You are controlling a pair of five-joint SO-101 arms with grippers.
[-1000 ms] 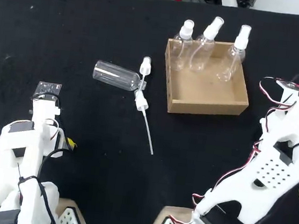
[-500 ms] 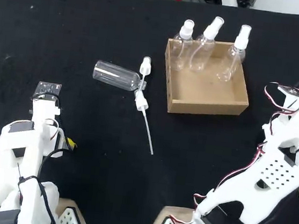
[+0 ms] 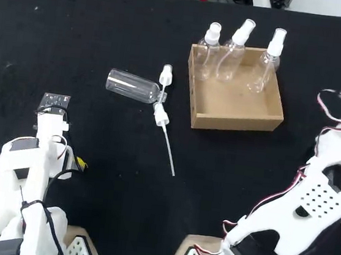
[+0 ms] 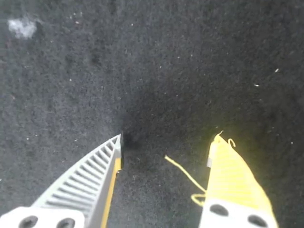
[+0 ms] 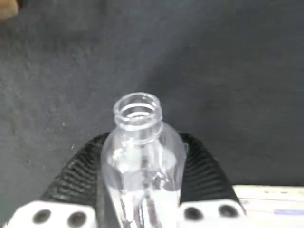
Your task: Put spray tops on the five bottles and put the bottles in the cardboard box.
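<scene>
Cardboard box (image 3: 237, 107) sits at one o'clock on the black table (image 3: 108, 28), with three capped spray bottles (image 3: 231, 51) leaning along its far wall. At eleven o'clock an open clear bottle (image 3: 132, 87) lies on its side, two spray tops (image 3: 161, 114) just beside its mouth. The right gripper (image 5: 145, 140) is clamped on an uncapped bottle (image 5: 138, 114). The left gripper (image 4: 166, 145), at eight o'clock, has its fingers apart just above the table.

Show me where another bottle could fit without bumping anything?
Front half of the cardboard box is bare; three capped bottles line its back wall. Table between the long tube and left arm is open. Crowded: two spray tops by the lying bottle.
</scene>
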